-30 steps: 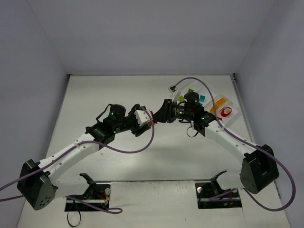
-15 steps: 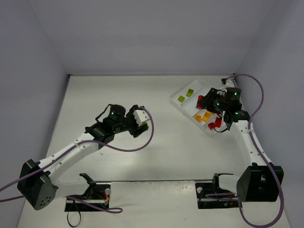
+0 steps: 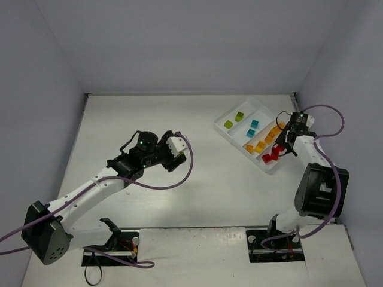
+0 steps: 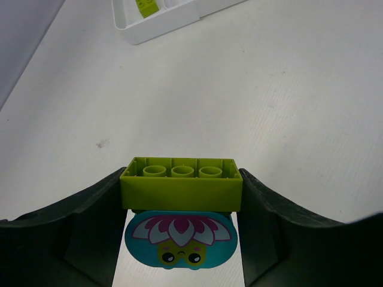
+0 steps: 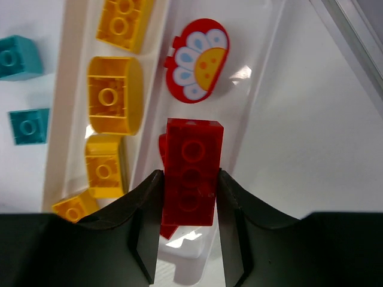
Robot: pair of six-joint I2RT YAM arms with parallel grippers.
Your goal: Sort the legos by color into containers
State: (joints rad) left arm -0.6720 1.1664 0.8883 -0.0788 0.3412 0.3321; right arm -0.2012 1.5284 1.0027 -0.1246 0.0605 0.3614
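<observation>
Sorting looks nearly finished: two bricks are in the grips, the others lie in the tray.

The right end effector [image 5: 188,182] clamps a red brick [image 5: 192,161] over the red compartment of the tray [image 3: 238,145]. The left end effector [image 4: 181,197] grips a lime green brick [image 4: 179,182] above the surface [image 4: 287,107], well apart from the tray. I cannot tell whether the teal flower piece [image 4: 181,239] beneath it is attached.

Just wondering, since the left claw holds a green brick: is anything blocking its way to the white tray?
Nothing visible. Only bare table lies between the green brick and the tray; the right gripper is at its far side.
</observation>
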